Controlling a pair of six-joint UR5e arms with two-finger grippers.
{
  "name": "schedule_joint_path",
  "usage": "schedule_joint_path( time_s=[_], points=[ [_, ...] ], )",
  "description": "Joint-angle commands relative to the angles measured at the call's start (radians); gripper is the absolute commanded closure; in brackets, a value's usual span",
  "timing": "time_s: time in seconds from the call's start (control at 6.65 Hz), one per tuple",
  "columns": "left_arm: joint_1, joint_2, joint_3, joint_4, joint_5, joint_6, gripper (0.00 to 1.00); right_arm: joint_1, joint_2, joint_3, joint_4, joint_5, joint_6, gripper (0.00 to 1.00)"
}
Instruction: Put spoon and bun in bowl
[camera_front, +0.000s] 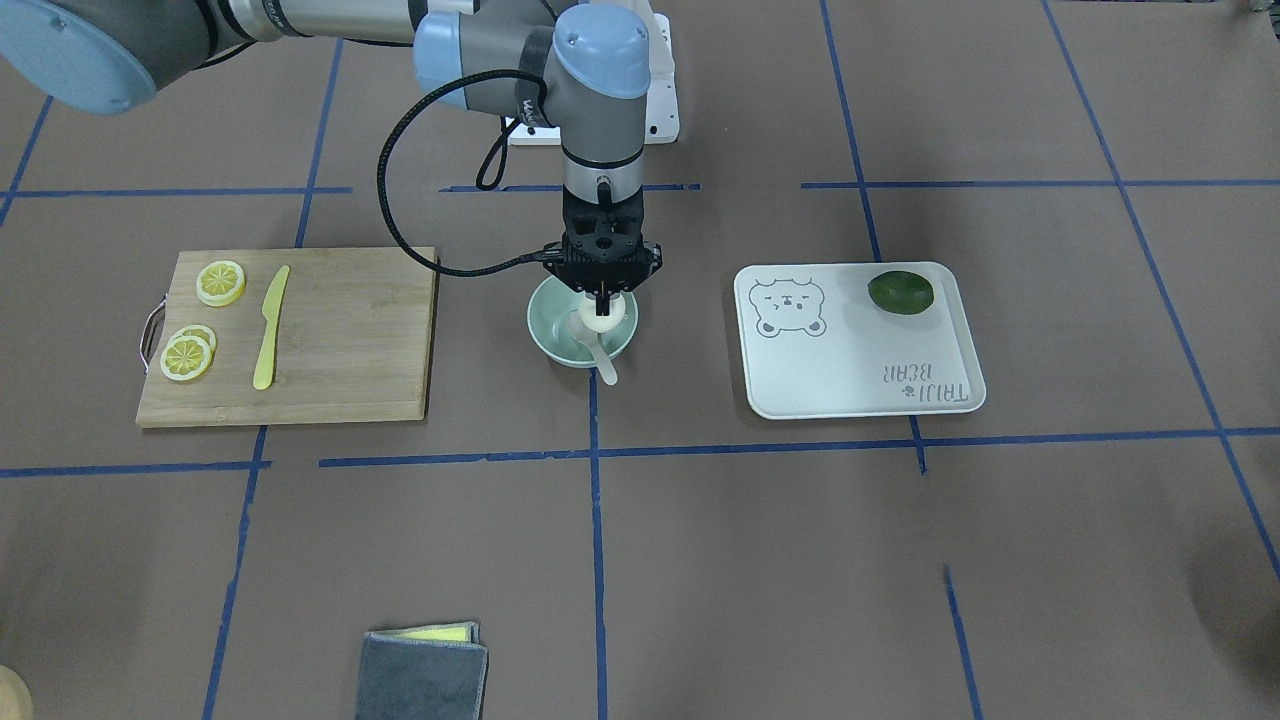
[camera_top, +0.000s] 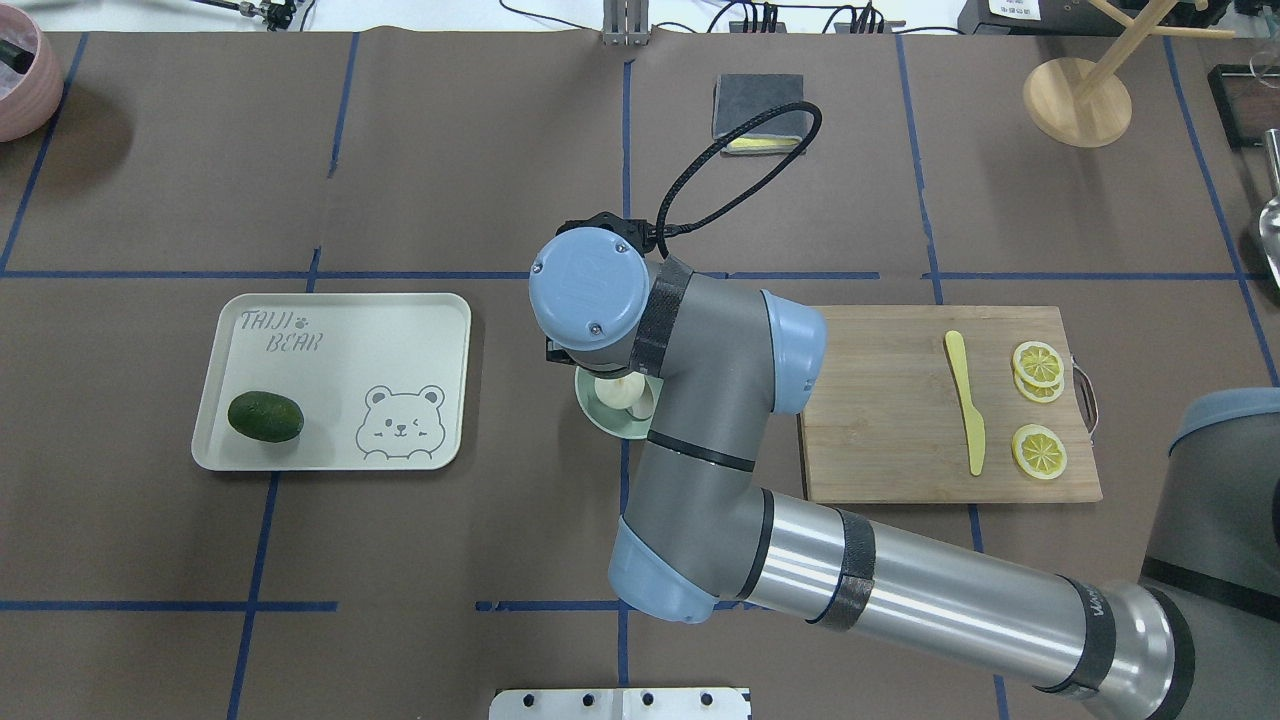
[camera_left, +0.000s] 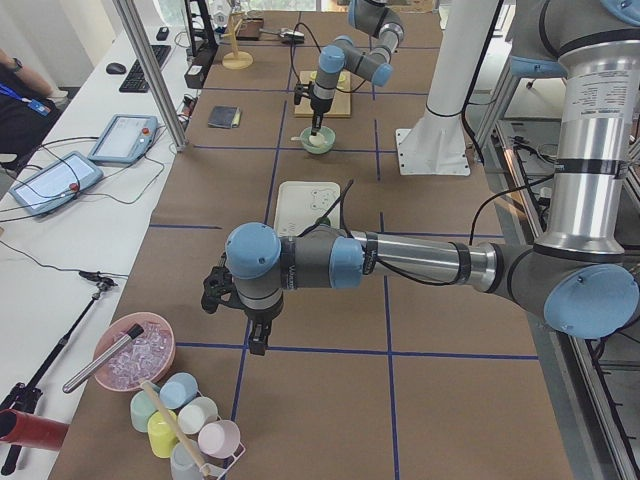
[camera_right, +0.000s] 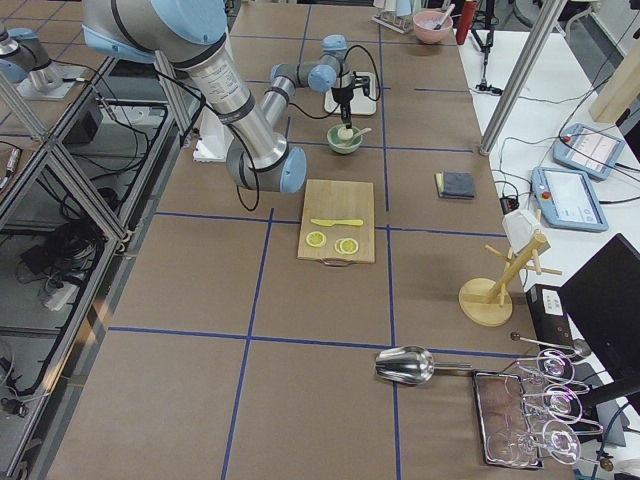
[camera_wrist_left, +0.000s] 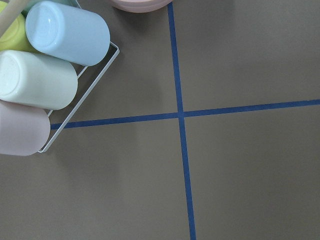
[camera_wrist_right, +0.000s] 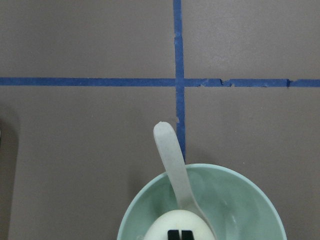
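1. Our right gripper hangs straight down over the mint-green bowl. The bowl stands on the brown table between the wooden cutting board and the white bear tray.
2. Its jaws are drawn nearly together. In the wrist view the two black fingertips sit side by side on the crown of the steamed bun. We judge them clenched on the bun's pleated top, not round its body.
3. The bun is inside the bowl's rim and low in it. We cannot tell whether it touches the bottom.
4. The soup spoon lies in the bowl, its scoop showing beside the bun. Its handle leans over the rim on the side away from the robot.
5. The step in hand, as we read it, is letting the bun go. We would part the jaws slowly and only a little, since a soft bun may cling to one pad.
6. We would then lift straight up, clear of the spoon handle. A sideways nudge could lever the spoon out or tip the bowl.
7. Our left gripper hangs over bare table well apart from the bowl, near the pastel cups. It is wide open.
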Motion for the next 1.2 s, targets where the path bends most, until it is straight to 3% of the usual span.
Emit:
schedule_joint_path(
  time_s=[0.0,0.15,0.45,0.75,1.05],
  points=[
    [0.002,0.000,0.002,0.000,0.000,0.001,0.00,0.003,0.000,0.012,0.001,-0.001,-0.005,0.00],
    [0.000,0.000,0.002,0.000,0.000,0.001,0.00,0.052,-0.009,0.056,0.000,0.018,-0.050,0.00],
    [0.000,0.000,-0.006,0.002,0.008,0.005,0.00,0.226,-0.159,0.180,0.003,0.192,-0.287,0.00],
    [0.002,0.000,-0.003,0.005,0.012,0.004,0.00,0.401,-0.410,0.326,0.006,0.345,-0.618,0.00],
    [0.002,0.000,-0.009,0.005,0.116,0.005,0.00,0.651,-0.646,0.363,0.003,0.499,-1.060,0.00]
  ],
)
